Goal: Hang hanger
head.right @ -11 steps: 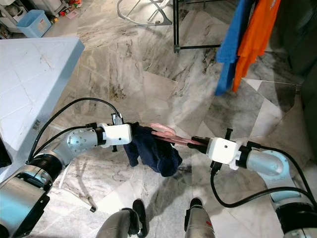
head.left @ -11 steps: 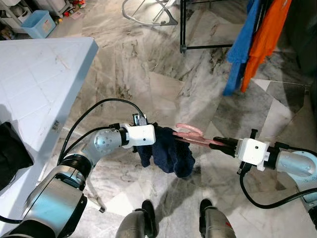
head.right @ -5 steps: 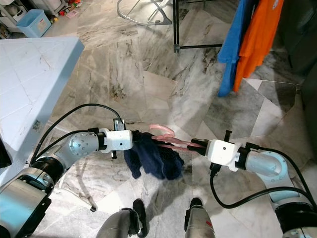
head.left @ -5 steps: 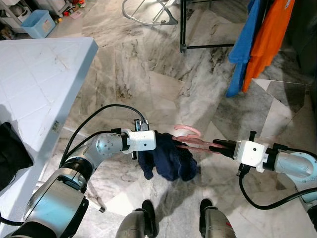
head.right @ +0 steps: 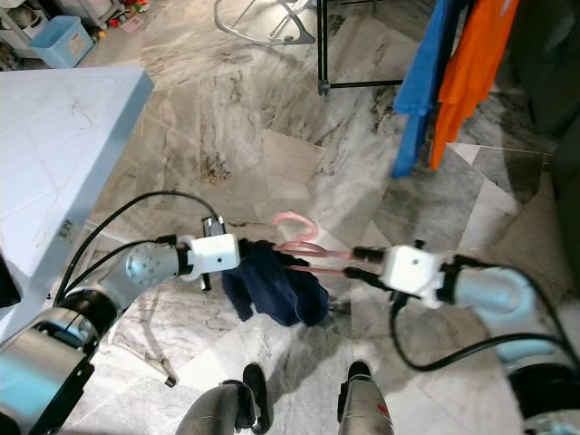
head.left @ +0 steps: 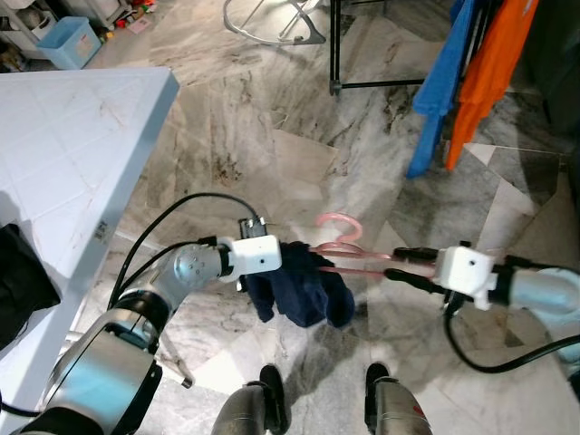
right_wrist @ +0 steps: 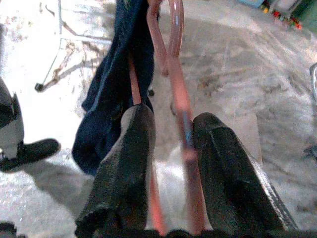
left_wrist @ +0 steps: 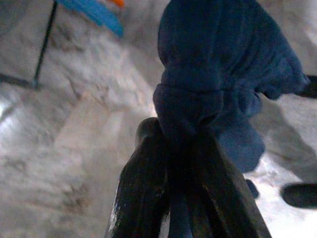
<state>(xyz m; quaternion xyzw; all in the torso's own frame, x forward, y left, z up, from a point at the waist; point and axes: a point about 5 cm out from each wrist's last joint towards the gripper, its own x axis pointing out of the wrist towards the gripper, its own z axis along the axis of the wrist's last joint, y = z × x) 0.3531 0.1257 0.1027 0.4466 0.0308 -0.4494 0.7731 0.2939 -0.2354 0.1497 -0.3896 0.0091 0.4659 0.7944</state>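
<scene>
One gripper holds a hanger with a cloth over the floor.

The left gripper pinches the blue cloth. The right gripper fingers are open around the pink hanger. Far off hang shirts.

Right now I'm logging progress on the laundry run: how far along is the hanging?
Done: the dark blue garment is partly on the pink hanger, off the table. In hand: the left gripper is shut on the garment, and the right gripper is open around the hanger's other end, above the floor. Left: getting it fully on and carrying it to the black rack where the blue shirt and orange shirt hang.
</scene>
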